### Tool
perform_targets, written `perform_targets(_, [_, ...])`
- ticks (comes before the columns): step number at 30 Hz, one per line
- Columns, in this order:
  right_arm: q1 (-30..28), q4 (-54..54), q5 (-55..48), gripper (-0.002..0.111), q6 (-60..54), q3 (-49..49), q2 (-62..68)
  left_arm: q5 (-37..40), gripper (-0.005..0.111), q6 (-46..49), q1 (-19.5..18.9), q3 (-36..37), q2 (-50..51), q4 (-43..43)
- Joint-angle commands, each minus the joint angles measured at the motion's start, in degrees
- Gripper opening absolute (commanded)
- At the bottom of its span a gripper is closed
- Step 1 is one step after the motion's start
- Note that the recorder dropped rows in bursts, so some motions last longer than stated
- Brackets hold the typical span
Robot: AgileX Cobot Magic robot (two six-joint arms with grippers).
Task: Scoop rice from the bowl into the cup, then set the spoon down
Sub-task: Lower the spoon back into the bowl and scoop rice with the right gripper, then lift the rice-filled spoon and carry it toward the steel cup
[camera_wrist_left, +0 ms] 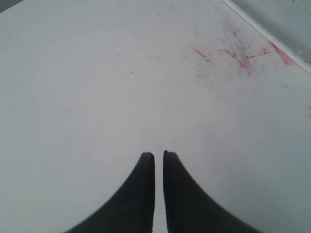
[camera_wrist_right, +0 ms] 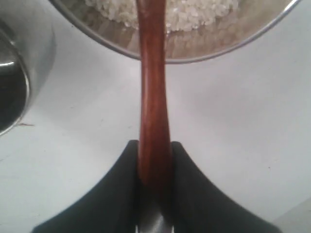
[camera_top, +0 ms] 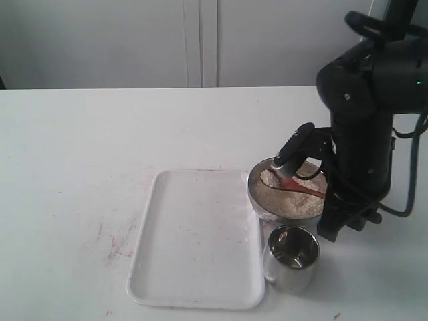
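Observation:
The steel bowl stands right of the tray, filled with whitish rice. The reddish-brown spoon lies slanted across it, its scoop end down in the grains at the bowl's far left side. My right gripper is shut on the spoon's handle just outside the bowl's right rim. In the right wrist view, the spoon runs from my right gripper over the bowl into the rice. The steel cup stands in front of the bowl, apart from it. My left gripper is slightly open and holds nothing.
A white rectangular tray lies left of the bowl and cup. The right arm's black body rises behind and right of the bowl. The left gripper hovers over white table with red scuff marks, well left of the tray.

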State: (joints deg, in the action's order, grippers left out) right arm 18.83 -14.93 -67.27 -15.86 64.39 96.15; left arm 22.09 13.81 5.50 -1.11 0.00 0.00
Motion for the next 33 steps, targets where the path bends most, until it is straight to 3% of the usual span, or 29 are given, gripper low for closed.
perform_targets(1, [-3.6, 5.8, -0.7, 0.0, -3.8, 0.2, -3.9, 2.8, 0.014, -0.3, 0.4, 0.5, 0.0, -0.3])
perform_targets(7, [-7.0, 8.8, -0.2, 0.0, -5.5, -3.1, -8.6, 2.8, 0.014, -0.3, 0.4, 0.5, 0.0, -0.3])
perform_targets(12, [-7.0, 8.2, 2.3, 0.0, -5.5, -8.3, -13.8, 2.8, 0.014, -0.3, 0.4, 0.5, 0.0, -0.3])
perform_targets(22, [-6.8, 7.7, -2.7, 0.0, -4.1, -8.7, -24.7, 2.8, 0.014, -0.3, 0.4, 0.5, 0.0, -0.3])
perform_targets(33, [1.1, 7.1, -2.7, 0.0, 3.0, -12.2, -33.6, 2.8, 0.014, -0.3, 0.4, 0.5, 0.0, -0.3])
